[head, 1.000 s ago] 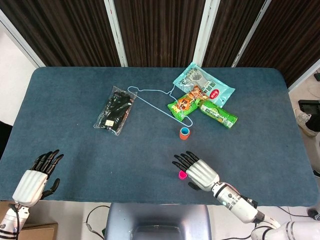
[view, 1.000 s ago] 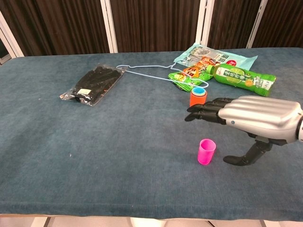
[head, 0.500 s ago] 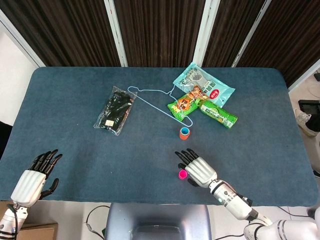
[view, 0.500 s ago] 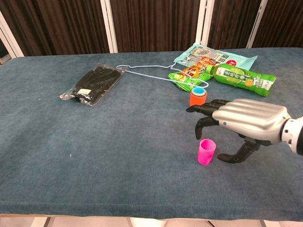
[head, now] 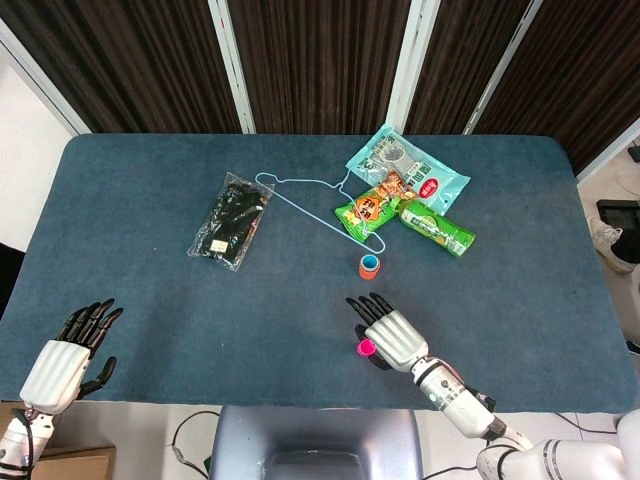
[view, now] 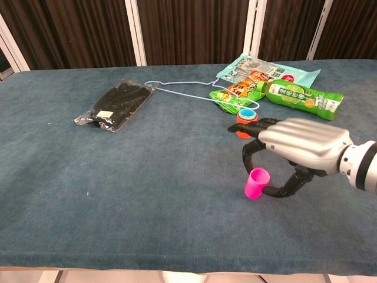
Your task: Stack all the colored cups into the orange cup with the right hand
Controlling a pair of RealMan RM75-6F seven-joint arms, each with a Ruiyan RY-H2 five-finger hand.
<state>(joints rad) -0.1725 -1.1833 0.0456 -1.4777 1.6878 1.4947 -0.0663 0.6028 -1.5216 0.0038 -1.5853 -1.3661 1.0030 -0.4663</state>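
Observation:
A small pink cup (view: 255,184) leans slightly on the blue tablecloth near the front edge; in the head view the pink cup (head: 366,348) peeks out at the left of my right hand (head: 392,338). My right hand (view: 300,141) arches over the cup, its thumb against the cup's right side and a curled finger at its left. The orange cup (view: 242,122) with a blue cup inside stands just behind the fingers, and the head view shows the orange cup (head: 369,265) further up the table. My left hand (head: 70,355) rests at the front left, fingers apart, holding nothing.
Behind the orange cup lie a green bottle (head: 438,228), snack packets (head: 405,170) and a light blue wire hanger (head: 310,200). A black packet of gloves (head: 230,220) lies to the left of them. The table's front edge (view: 177,268) is close to the pink cup.
My right hand has lowered and drawn in over the pink cup, its thumb and finger closing onto it. The cup now tilts. The left hand has barely moved.

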